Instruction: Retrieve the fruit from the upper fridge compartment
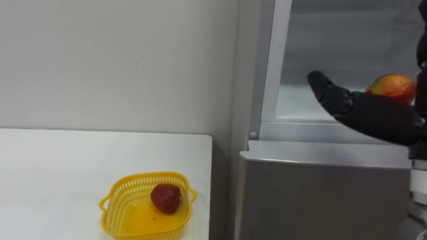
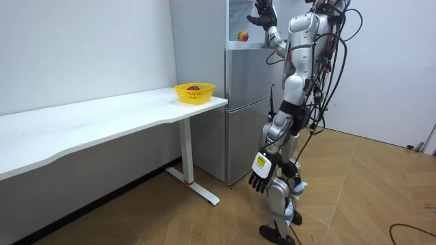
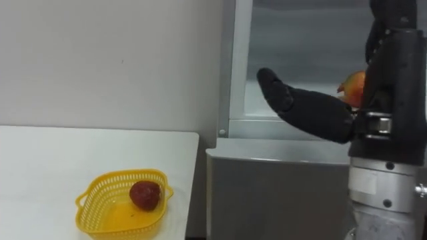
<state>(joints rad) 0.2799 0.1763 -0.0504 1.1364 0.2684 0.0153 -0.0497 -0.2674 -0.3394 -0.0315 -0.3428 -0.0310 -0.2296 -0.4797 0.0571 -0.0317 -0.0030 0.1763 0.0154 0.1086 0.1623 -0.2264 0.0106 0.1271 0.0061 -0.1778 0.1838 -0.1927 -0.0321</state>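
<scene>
Fruit [image 1: 391, 85] in upper fridge [image 1: 347, 40], just behind flat, straight-fingered right hand [image 1: 363, 110]

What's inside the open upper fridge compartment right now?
One round orange-red fruit shows. The open right hand covers its underside and whatever lies behind the palm.

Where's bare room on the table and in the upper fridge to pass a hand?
The white table is bare left of and behind the yellow basket. The basket holds one red fruit. The upper fridge has bare shelf between its frame and the open right hand; crowded around the orange-red fruit.
</scene>
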